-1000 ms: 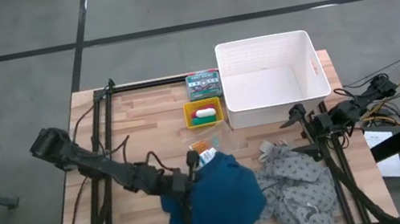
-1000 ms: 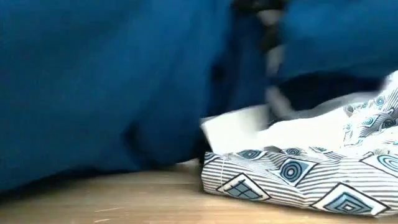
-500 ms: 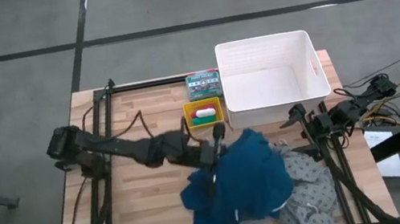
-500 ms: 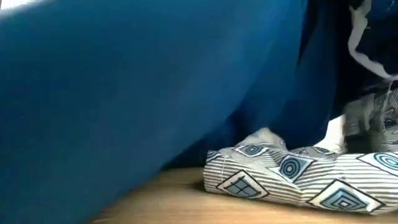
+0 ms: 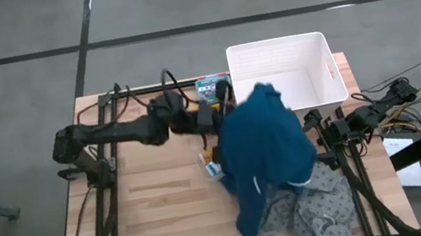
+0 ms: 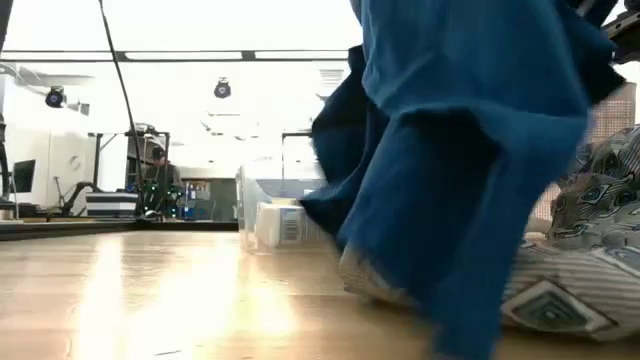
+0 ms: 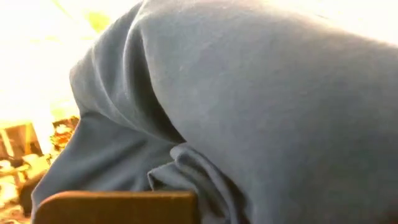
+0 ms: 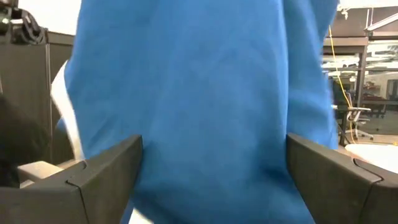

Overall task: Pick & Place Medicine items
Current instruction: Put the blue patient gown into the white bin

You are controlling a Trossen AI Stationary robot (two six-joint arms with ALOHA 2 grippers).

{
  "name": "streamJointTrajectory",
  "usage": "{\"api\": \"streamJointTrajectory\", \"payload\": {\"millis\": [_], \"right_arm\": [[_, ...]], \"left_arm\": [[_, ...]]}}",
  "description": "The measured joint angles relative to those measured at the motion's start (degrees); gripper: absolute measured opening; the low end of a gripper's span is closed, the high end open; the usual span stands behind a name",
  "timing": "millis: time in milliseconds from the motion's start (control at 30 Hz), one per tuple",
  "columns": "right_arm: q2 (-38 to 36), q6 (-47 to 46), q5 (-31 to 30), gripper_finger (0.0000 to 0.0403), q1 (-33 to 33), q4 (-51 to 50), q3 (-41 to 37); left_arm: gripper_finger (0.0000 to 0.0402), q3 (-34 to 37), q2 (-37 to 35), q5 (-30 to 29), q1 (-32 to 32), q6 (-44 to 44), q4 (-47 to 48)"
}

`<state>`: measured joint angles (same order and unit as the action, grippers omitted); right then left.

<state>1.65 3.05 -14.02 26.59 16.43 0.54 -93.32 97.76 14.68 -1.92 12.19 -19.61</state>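
Cloth [image 5: 265,147] lifted in closed left gripper [image 5: 225,103] — beside bin rim [image 5: 233,88], right gripper [image 5: 314,122] open

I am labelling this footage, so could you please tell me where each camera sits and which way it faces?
High view: above the table, looking straight down; shows both arms, the left tool lifting the blue cloth by the white bin.
Low view: at table-top height, looking level across the table; blue cloth hangs close; part of the right arm seen at the top right edge.
Left wrist view: on the left arm, filled by cloth.
Right wrist view: on the parked right arm; open right tool frames cloth.
Shared: all four see the blue cloth.
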Motion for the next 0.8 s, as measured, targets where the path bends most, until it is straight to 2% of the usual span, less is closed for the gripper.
{"api": "streamJointTrajectory", "payload": {"millis": [300, 533, 700, 800], "right_arm": [[0.0, 0.0, 0.0, 0.038, 0.02, -0.01, 0.01], [0.0, 0.0, 0.0, 0.038, 0.02, -0.01, 0.0], [0.0, 0.0, 0.0, 0.038, 0.02, -0.01, 0.0], [0.0, 0.0, 0.0, 0.038, 0.01, -0.01, 0.01]], "left_arm": [[0.0043, -9.19, -0.02, 0.0, 5.53, 8.09, 0.43], [0.0043, -17.06, -0.33, 0.37, 6.19, 15.5, 1.37], [0.0046, -17.98, -0.2, -0.02, 6.26, 15.6, 4.21], [0.005, -17.98, -0.17, -0.07, 6.26, 19.2, 4.22]]}}
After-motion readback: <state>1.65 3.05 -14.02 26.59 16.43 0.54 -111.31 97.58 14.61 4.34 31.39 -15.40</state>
